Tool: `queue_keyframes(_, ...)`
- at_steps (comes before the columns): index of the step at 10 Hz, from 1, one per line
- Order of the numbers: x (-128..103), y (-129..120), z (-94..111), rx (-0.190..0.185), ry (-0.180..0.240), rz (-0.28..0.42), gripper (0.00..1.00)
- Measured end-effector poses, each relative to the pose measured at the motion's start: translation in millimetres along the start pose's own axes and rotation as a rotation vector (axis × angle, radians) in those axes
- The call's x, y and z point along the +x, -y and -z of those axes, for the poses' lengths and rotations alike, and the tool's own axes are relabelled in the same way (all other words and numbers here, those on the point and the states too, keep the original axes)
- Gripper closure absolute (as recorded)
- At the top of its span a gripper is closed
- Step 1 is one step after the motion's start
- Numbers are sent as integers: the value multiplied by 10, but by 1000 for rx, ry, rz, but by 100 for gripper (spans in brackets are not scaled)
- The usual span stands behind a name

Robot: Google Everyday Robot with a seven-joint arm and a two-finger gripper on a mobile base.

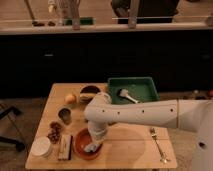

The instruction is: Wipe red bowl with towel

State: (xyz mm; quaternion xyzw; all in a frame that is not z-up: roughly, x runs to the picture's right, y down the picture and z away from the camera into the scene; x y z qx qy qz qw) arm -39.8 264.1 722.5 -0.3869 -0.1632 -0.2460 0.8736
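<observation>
Arm: your white arm (145,114) comes in from the right edge, runs roughly level toward the left, then bends at a rounded elbow and drops straight down.
Wrist: your wrist points downward below that elbow.
Gripper: your gripper (93,146) sits low at the front left, at the arm's lowest point.
</observation>
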Motion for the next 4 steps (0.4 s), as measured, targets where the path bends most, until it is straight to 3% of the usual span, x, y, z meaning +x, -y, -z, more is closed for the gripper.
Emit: queue_keyframes(4,101,164,-16,27,2,-31,96)
